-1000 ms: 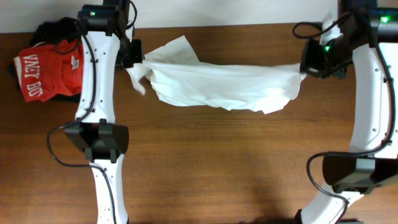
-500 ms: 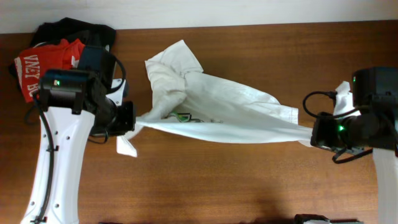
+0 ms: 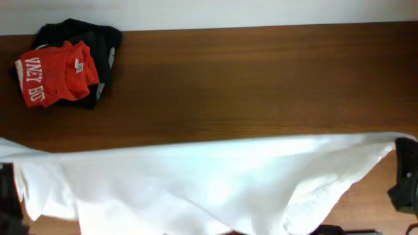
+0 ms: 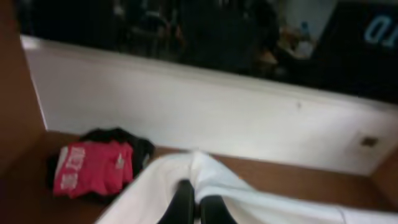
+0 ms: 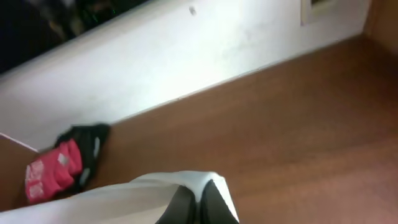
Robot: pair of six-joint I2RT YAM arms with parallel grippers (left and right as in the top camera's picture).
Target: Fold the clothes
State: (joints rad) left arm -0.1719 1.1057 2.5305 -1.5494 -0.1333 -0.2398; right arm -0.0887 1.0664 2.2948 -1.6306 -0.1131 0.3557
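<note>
Left gripper point(image 4: 198, 208): dark fingers point(image 4: 182, 200) pressed nearly together, pinching a fold of the large white thin-fabric T-shirt point(image 4: 249, 202). In the left wrist view the cloth bunches right at the fingertips, then runs off to the right and toward the far side.

Right gripper point(image 5: 198, 209): same state, fingers point(image 5: 214, 202) close together and nipping a rolled white edge of the T-shirt point(image 5: 180, 182), which drapes left from the tips.

Overhead: the T-shirt point(image 3: 196, 186) is stretched as one wide band across the whole lower frame, its top edge taut from the left border to the right gripper point(image 3: 406, 179). That gripper shows as a dark block at the cloth's right end. The left end of the cloth runs out at the frame border, and the left gripper is hard to make out there. The fabric looks large and blurred. The lower hem sags with wrinkles toward the bottom right. Can't tell whether any part touches the brown wooden table point(image 3: 261, 85).

Further out, at the far-left corner of the table and well apart from the T-shirt, sits a crumpled red shirt with white lettering point(image 3: 52, 75). It lies on a black garment point(image 3: 101, 39). Both wrist views also show that pile, against a white wall point(image 4: 186, 106) at the table's far edge.
</note>
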